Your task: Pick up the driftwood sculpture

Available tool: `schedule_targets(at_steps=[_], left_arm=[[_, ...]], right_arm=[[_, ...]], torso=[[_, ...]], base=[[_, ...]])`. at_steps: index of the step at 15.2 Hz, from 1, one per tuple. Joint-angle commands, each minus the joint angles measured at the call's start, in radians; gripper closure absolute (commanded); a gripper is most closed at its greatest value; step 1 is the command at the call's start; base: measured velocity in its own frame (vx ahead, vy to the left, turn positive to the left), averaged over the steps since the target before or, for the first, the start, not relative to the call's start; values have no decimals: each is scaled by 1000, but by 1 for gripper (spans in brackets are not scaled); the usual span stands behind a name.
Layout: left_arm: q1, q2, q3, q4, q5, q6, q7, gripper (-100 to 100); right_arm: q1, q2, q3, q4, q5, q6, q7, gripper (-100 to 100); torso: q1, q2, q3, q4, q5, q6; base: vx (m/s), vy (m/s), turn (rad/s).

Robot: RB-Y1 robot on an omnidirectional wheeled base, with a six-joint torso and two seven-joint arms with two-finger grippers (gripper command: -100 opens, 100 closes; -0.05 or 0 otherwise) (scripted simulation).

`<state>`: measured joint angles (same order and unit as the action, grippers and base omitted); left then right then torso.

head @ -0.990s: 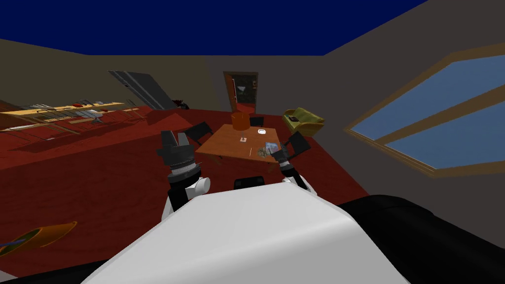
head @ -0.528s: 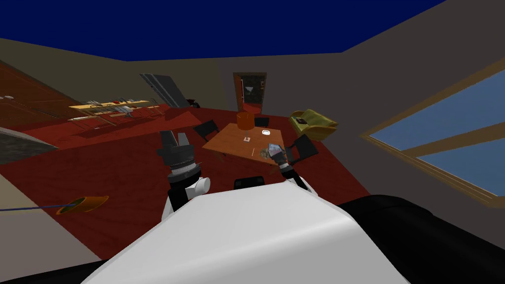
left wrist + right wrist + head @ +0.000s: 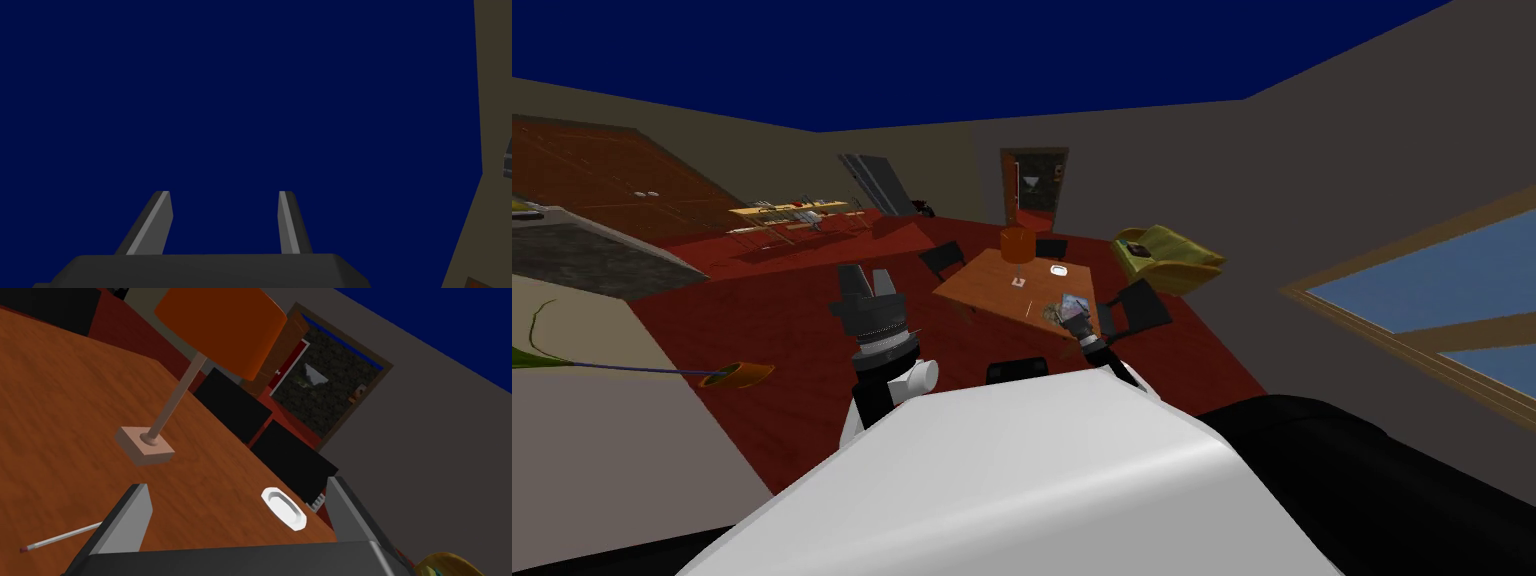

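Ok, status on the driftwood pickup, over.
Left pincer open, raised. Right pincer open over the table. Driftwood on the table by it, not gripped. Lamp, dish, pencil lie beyond.

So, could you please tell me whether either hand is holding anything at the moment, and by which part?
Nothing is held. The left hand is open and empty; the right hand is open over the wooden table, also empty.

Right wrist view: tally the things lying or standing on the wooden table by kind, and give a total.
lamp: 1
white dish: 1
pencil: 1
Total: 3
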<state>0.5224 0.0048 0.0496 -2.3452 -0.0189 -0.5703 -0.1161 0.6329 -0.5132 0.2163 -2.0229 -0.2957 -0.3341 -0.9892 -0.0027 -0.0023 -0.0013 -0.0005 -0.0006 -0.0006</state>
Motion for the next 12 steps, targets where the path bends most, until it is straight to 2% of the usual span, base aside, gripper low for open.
schedule_targets(at_steps=[1, 3, 4, 5, 7, 9, 10, 12], left_arm=[[0, 0, 0, 0, 0, 0, 0, 0], [0, 0, 0, 0, 0, 0, 0, 0], [0, 0, 0, 0, 0, 0, 0, 0], [0, 0, 0, 0, 0, 0, 0, 0], [0, 0, 0, 0, 0, 0, 0, 0], [0, 0, 0, 0, 0, 0, 0, 0], [0, 0, 0, 0, 0, 0, 0, 0], [0, 0, 0, 0, 0, 0, 0, 0]], right_arm=[[7, -19, 9, 18, -14, 8, -50, -100], [7, -19, 9, 18, -14, 8, -91, -100], [7, -19, 9, 18, -14, 8, -91, -100], [17, -48, 23, 44, -36, 21, -128, -100], [17, -48, 23, 44, -36, 21, -163, -100], [17, -48, 23, 44, -36, 21, -184, -100], [27, -76, 36, 70, -57, 34, -220, -100], [27, -76, 36, 70, -57, 34, -259, -100]], torso=[[0, 0, 0, 0, 0, 0], [-1, 0, 0, 0, 0, 0], [-1, 0, 0, 0, 0, 1], [0, 0, 0, 0, 0, 1], [-1, 0, 0, 0, 0, 0], [-1, 0, 0, 0, 0, 1], [0, 0, 0, 0, 0, 1], [-1, 0, 0, 0, 0, 0]], base=[[-16, -51, 438], [-11, -43, 146], [-2, -18, -44], [-7, -30, 295], [-10, -56, 349], [-10, -29, -18], [-17, -26, 320], [-18, -50, 345]])
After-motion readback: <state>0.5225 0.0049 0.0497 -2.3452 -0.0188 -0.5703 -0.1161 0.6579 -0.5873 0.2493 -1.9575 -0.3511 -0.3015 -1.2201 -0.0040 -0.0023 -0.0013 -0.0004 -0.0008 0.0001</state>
